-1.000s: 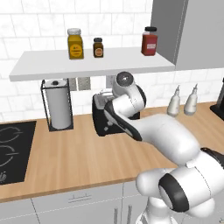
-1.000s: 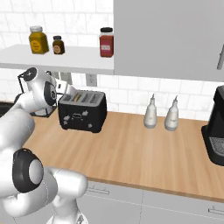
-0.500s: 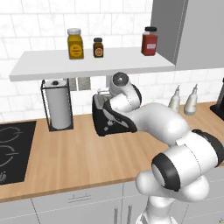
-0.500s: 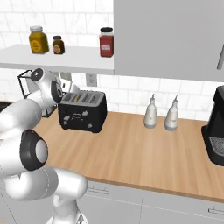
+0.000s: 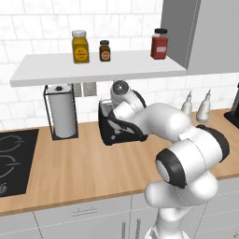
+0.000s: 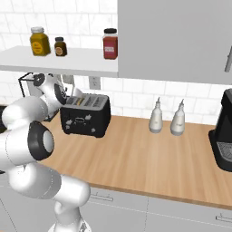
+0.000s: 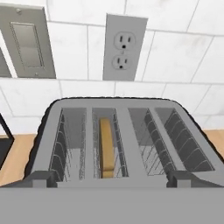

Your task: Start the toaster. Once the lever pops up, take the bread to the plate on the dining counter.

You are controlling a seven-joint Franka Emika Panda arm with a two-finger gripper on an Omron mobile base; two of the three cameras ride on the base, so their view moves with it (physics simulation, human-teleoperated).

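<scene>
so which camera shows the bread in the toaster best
The hand view: it looks down into the toaster, where the bread stands on edge in a slot. The right base view shows a sliver of bread at the toaster's top; in the left base view the arm hides the slots.

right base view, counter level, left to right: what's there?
toaster → left white bottle → right white bottle → coffee machine

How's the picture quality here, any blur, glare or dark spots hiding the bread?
Hand view: sharp, evenly lit, no glare; the bread stands edge-on in a shaded slot of the toaster. Left base view: the arm hides most of the toaster. Right base view: clear, soft shadow under the shelf.
</scene>
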